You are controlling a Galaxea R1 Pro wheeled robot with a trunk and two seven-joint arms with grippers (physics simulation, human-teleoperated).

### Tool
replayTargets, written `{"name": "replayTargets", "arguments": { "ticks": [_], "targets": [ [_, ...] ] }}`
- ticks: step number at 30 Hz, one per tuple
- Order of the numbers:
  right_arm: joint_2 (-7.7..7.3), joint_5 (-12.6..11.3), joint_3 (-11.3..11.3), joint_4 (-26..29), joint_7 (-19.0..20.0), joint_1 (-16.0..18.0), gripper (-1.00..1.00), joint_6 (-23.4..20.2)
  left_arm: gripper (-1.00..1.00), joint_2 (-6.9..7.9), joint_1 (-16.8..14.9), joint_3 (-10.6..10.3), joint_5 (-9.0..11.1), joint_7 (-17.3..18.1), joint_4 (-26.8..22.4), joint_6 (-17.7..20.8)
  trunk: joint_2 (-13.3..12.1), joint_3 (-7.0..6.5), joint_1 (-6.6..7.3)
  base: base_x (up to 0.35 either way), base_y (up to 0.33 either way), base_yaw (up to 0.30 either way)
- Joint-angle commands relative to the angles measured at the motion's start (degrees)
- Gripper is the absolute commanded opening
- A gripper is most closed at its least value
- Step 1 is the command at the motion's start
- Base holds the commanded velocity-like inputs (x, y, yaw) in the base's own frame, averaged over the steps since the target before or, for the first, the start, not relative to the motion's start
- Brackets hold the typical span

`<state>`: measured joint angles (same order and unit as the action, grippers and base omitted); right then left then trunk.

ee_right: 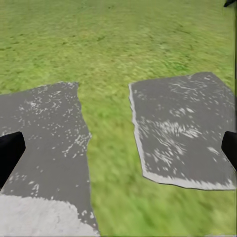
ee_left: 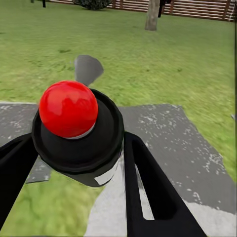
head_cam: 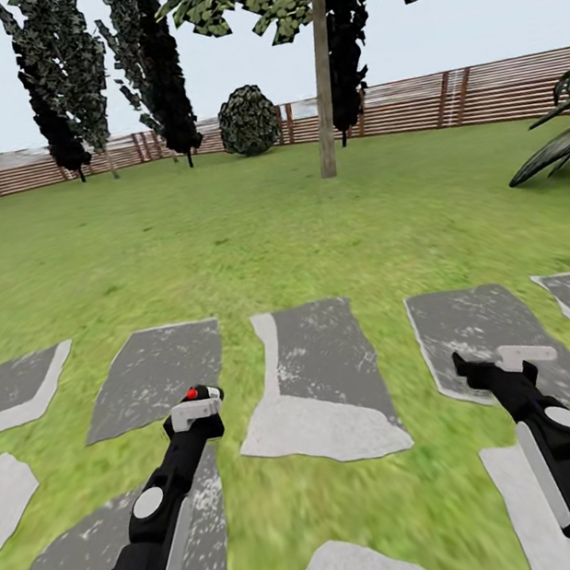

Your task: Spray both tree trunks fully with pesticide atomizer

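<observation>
Arms both stretched forward, low over grey stone paving (head_cam: 320, 353) set in rough green grass (head_cam: 248, 235). Left gripper (head_cam: 198, 411) clamped on pesticide atomizer (ee_left: 79, 136): round black body, glossy red ball on top, pale strip. Right gripper (head_cam: 505, 363) empty, fingers wide apart. Tree trunk (head_cam: 321, 82) straight, grey-brown, well ahead near slatted wooden fence (head_cam: 475, 92).

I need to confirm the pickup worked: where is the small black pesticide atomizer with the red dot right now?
The black, red-dotted pesticide atomizer sits between the left gripper's fingers, above the grey stone paving at the head view's left.
</observation>
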<state>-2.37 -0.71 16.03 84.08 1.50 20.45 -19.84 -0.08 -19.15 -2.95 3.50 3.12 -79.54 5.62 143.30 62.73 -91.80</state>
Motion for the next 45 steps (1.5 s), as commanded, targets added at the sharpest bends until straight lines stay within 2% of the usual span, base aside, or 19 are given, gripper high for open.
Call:
{"name": "replayTargets", "arguments": {
  "ticks": [1, 30, 45],
  "targets": [
    [0.00, -0.07, 0.05, 0.22, 0.16, 0.03, 1.00, -0.31, -1.00, -0.01, -0.01, 0.05, 0.37, 0.22, -0.09, 0.35, 0.02, 0.00, -0.02, 0.328, 0.000, -0.191],
    [0.09, 0.00, 0.05, 0.47, 0.08, 0.03, 1.00, -0.29, -1.00, -0.01, -0.01, 0.05, 0.46, 0.22, -0.07, 0.36, 0.02, -1.85, -0.02, 0.328, 0.000, -0.215],
    [0.09, 0.00, 0.05, 0.47, 0.09, 0.03, 1.00, -0.29, -1.00, -0.01, -0.01, 0.05, 0.46, 0.22, -0.01, 0.35, 0.02, -2.85, -0.02, 0.086, 0.000, -0.208]
  ]
}}
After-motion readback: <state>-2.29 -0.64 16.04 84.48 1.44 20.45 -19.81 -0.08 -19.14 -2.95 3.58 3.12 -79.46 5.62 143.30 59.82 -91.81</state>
